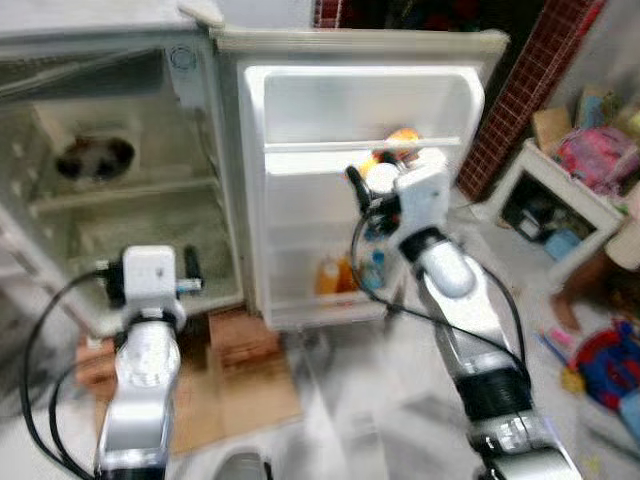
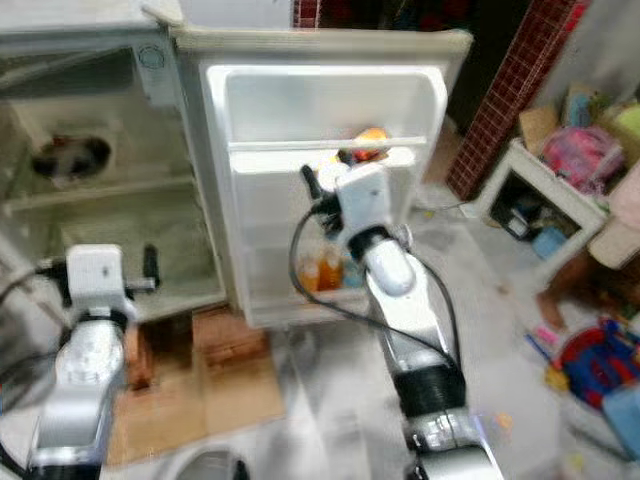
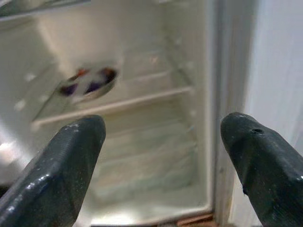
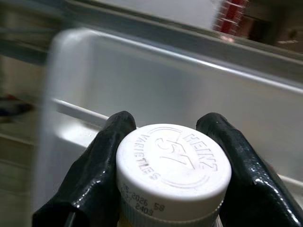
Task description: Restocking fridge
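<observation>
White cap (image 4: 173,170) embossed "HEINZ 57 VARIETIES", seen end-on in the right wrist view, pinched on both sides by the black fingers (image 4: 94,179) of the right gripper (image 4: 173,165); the bottle body below the cap cannot be made out. Behind the cap lie the white inner door panel and a door shelf rail (image 4: 80,111).

Head views: right gripper (image 1: 365,190) raised at the open fridge door (image 1: 300,200), level with the upper door shelf (image 1: 330,143), where an orange item (image 1: 402,135) sits. Orange bottles (image 1: 335,275) stand in the lower door shelf.

Left gripper (image 1: 190,268) held low before the open fridge (image 1: 130,180) compartment, just outside its lower front edge. Left wrist view: the two fingers (image 3: 61,161) spread wide, with nothing between them. It also shows a bowl (image 3: 90,84) with dark contents on a solid shelf (image 3: 113,106), blurred in the head views; the level beneath that shelf is open.

Cardboard (image 1: 235,385) lies on the floor at the fridge base. Household clutter (image 1: 590,150) stands at the right, well apart from both arms.
</observation>
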`<state>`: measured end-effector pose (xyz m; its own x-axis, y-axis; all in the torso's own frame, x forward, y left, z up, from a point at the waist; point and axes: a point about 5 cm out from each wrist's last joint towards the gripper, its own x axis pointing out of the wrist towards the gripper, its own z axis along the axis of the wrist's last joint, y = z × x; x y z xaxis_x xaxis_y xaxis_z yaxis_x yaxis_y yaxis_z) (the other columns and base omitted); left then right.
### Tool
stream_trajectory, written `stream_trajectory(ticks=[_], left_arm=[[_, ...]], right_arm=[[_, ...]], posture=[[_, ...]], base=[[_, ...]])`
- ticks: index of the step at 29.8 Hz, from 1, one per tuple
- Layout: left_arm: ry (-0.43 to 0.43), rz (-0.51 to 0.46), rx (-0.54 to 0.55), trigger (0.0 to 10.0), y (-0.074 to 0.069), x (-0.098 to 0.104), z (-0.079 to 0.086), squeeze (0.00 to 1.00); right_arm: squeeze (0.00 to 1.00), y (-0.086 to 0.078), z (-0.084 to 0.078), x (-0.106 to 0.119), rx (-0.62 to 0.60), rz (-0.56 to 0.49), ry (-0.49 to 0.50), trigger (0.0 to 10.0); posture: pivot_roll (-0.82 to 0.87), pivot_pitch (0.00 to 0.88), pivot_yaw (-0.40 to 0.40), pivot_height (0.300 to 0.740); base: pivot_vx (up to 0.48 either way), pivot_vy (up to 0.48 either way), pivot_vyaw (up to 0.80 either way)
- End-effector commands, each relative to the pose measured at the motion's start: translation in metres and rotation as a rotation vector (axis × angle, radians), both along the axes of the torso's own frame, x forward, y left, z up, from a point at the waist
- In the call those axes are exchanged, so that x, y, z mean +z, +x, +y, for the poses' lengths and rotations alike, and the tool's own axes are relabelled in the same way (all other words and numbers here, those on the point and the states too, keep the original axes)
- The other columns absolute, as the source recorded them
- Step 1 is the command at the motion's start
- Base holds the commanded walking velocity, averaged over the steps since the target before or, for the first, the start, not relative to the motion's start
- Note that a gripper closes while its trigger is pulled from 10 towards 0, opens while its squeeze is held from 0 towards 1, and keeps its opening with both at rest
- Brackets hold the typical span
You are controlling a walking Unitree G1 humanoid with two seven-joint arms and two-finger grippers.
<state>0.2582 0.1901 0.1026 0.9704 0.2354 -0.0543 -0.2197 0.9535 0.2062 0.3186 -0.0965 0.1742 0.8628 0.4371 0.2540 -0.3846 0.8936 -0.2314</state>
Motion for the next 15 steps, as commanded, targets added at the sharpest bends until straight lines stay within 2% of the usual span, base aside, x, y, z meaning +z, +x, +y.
stream_trajectory(ticks=[1,9,15], left_arm=[[-0.021,-0.005,-0.018,10.0,0.001,0.001,-0.008,0.0],[-0.027,-0.004,-0.003,10.0,0.002,0.001,-0.009,0.0],[-0.031,-0.027,0.024,10.0,0.004,0.004,-0.009,0.0]], right_arm=[[0.0,0.0,-0.012,0.007,-0.027,-0.042,0.006,10.0],[0.0,0.004,-0.008,0.014,0.009,-0.053,0.018,10.0],[0.0,0.009,0.001,0.02,-0.006,-0.06,0.096,10.0]], posture=[[0.1,0.0,-0.051,0.74],[0.11,0.0,-0.055,0.74],[0.11,0.0,-0.056,0.74]], base=[[0.0,0.0,0.0],[0.0,0.0,0.0],[0.0,0.0,0.0]])
